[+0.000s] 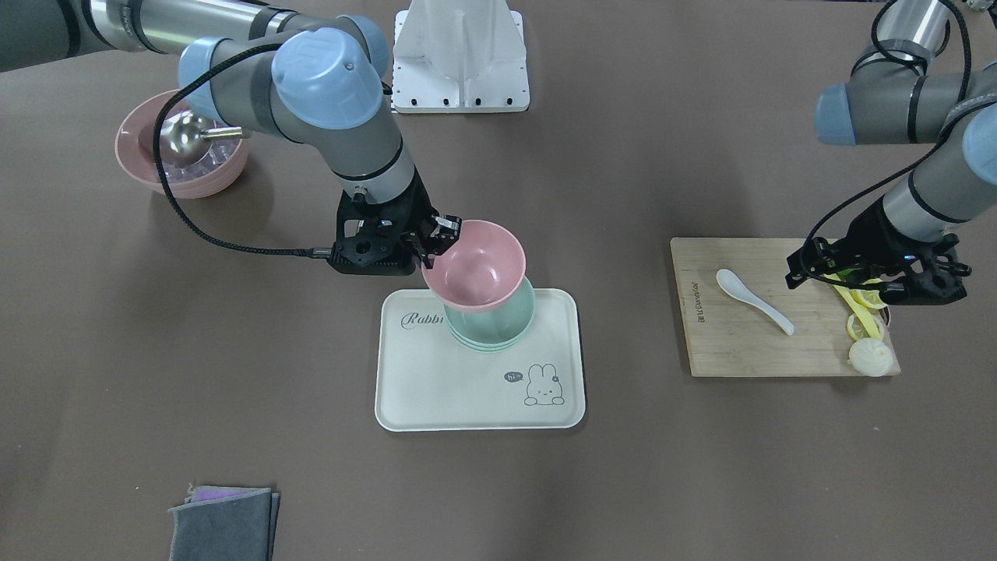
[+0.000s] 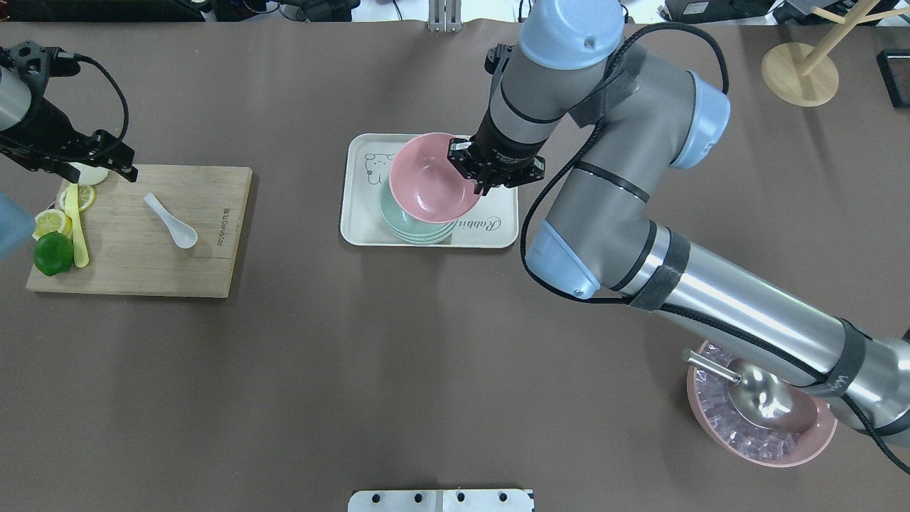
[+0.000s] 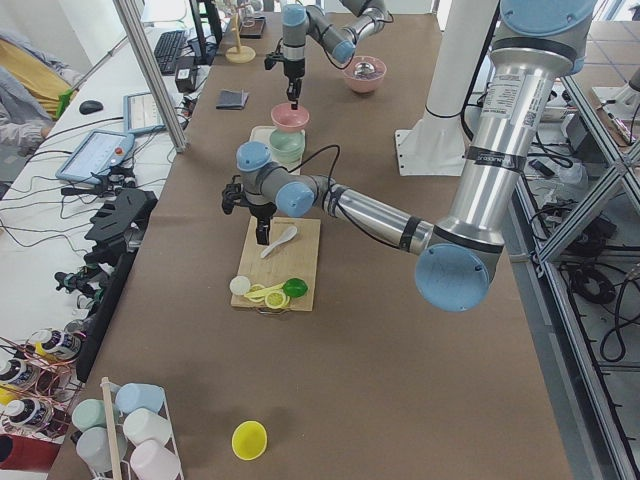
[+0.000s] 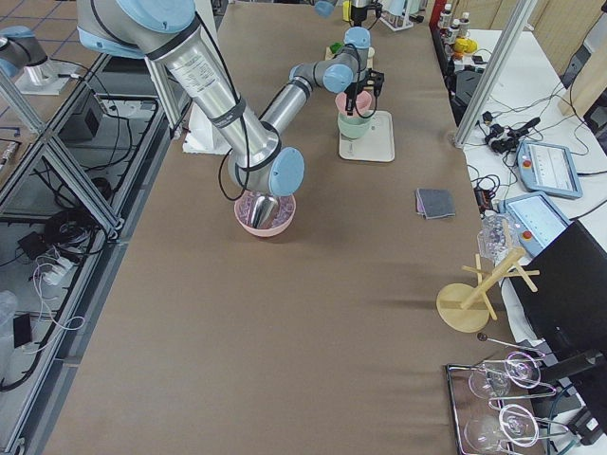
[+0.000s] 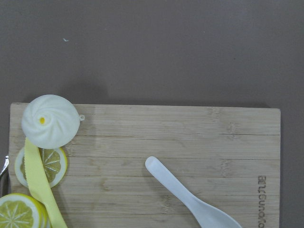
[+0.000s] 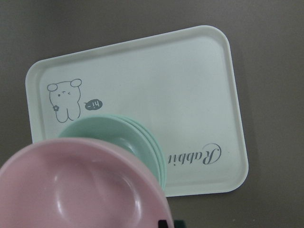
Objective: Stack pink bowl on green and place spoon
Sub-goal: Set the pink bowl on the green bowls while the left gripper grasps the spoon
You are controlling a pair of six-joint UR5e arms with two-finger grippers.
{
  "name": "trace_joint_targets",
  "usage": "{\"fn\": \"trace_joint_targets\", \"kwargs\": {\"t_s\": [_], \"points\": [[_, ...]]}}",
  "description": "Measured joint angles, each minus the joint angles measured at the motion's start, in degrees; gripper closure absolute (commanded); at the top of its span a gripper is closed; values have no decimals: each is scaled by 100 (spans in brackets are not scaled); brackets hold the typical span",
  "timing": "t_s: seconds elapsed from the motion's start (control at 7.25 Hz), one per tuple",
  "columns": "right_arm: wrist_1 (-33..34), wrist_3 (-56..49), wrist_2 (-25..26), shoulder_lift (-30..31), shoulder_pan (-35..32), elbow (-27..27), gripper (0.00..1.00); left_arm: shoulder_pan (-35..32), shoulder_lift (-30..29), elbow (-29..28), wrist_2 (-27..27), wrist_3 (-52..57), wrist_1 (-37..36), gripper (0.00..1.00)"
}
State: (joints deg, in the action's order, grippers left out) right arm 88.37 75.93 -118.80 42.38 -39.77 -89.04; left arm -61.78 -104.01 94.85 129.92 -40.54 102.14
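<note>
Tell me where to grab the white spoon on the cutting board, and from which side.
Take the white spoon by its slim handle, from straight above, pinching across its width: it lies flat on the cutting board, leaving no gap underneath.

Only a couple of readable bits tbh. The cream tray [image 6: 190, 71] has "Rabbit" in curly script along one long edge, plus a tiny "hi~" speech bubble [image 6: 93, 105] right beside its bunny drawing [image 6: 64, 97]. The bamboo cutting board [image 5: 190, 128] has a small brand stamp by a short edge, but I can't make it out.
</note>
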Motion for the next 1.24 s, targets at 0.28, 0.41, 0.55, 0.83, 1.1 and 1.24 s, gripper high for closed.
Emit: {"fn": "trace_joint_targets", "kwargs": {"t_s": [0.28,0.41,0.55,0.83,1.1,1.24], "points": [[-31,297,56,-133,87,216,100,92,-28,-83,-15,-122,55,2],[-91,368,63,-158,102,286,100,154,-90,-206,-16,-333,69,2],[-292,490,66,-172,106,404,100,220,-153,-336,-13,-640,74,2],[-838,808,67,-178,110,680,88,351,-232,-515,-11,-1274,98,2],[-997,930,67,-176,109,726,0,511,-343,-898,-10,-1853,526,9],[-1019,949,55,-170,93,704,0,573,-357,-1118,-10,-2078,858,25]]}}
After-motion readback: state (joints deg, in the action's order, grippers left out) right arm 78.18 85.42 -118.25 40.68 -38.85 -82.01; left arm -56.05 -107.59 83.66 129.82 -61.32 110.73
